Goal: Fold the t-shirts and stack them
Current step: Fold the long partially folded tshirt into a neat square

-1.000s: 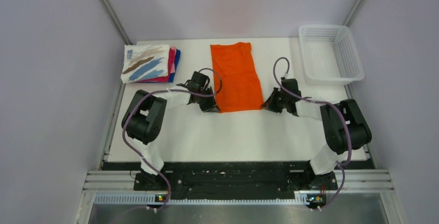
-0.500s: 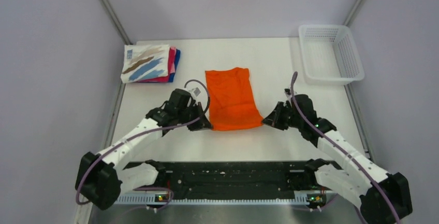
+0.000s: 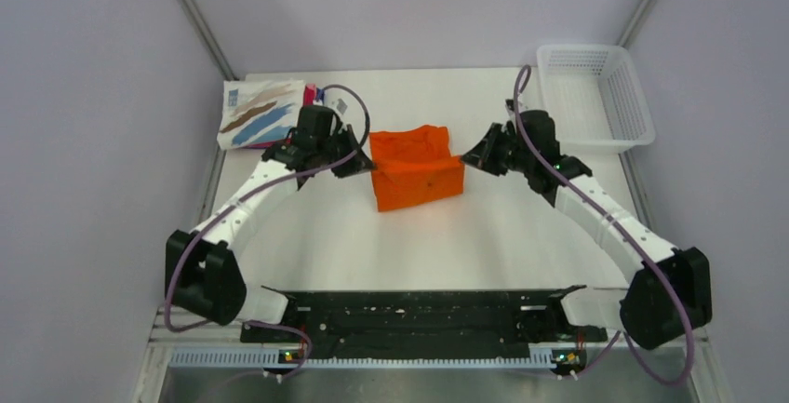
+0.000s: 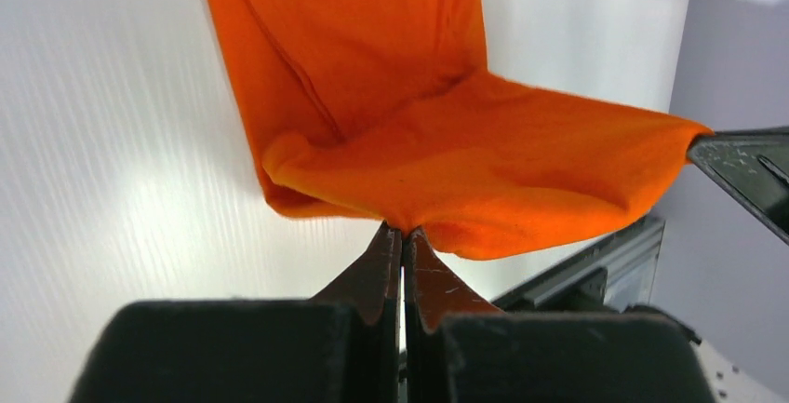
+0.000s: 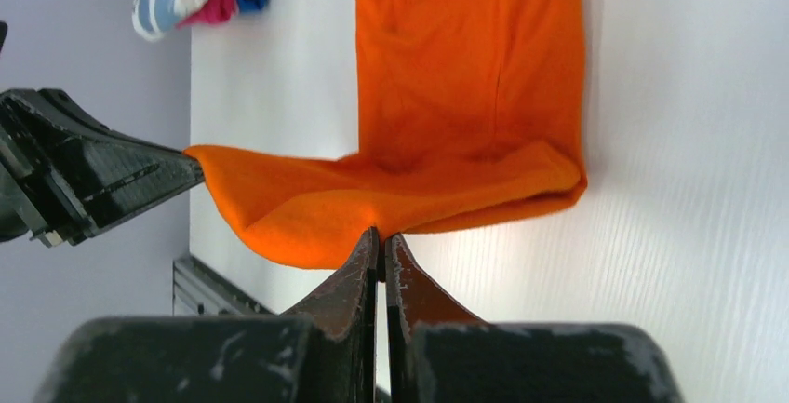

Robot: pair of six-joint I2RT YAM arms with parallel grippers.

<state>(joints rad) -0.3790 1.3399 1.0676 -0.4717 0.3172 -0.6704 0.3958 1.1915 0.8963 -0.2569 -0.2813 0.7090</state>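
The bright orange t-shirt (image 3: pixel 417 180) lies at mid-table, its near half lifted and sagging between my two grippers. My left gripper (image 3: pixel 367 163) is shut on the raised edge's left corner, seen pinched at the tips in the left wrist view (image 4: pixel 403 229). My right gripper (image 3: pixel 465 155) is shut on the right corner, tips (image 5: pixel 381 233) biting the cloth. The shirt's far half (image 5: pixel 465 68) rests flat on the table. A stack of folded t-shirts (image 3: pixel 263 113), the top one white with blue and brown strokes, sits at the far left.
A white mesh basket (image 3: pixel 593 96) stands at the far right corner. The white table (image 3: pixel 465 235) ends at a black rail by the arm bases. Grey walls close in both sides. The left arm's wrist hangs close beside the folded stack.
Both grippers, still shut on the orange shirt's near corners, have lifted them and carried them away from the bases, so the flat shirt now doubles over itself.
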